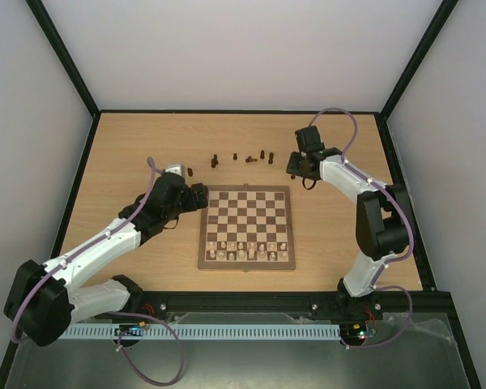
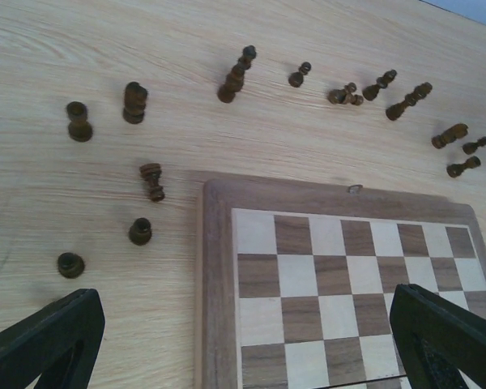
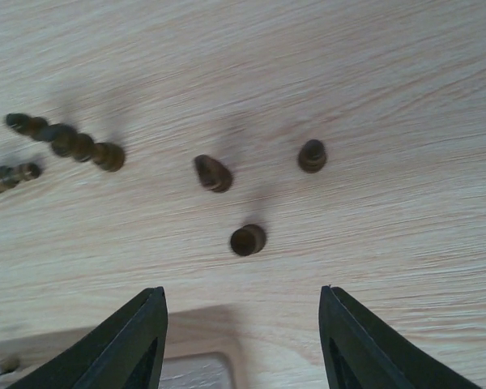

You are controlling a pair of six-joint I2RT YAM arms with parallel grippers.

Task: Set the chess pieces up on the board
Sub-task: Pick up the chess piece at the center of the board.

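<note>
chess pieces (image 2: 236,74) scattered — on table (image 2: 105,32), beyond board (image 2: 217,267)

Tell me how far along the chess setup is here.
Done: pale light-wood pieces stand on the near rows of the checkered wooden chessboard. In hand: nothing; the right gripper hangs open over small dark brown wooden pieces, the left gripper open by the board's far-left corner. Left: every visible dark piece is off the board.

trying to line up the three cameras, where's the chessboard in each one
top external: board in the centre of the picture
left wrist: board lower right, far left corner showing
right wrist: only a corner of its frame, bottom left
shared landmark: dark chess pieces on the table beyond its far edge
</note>
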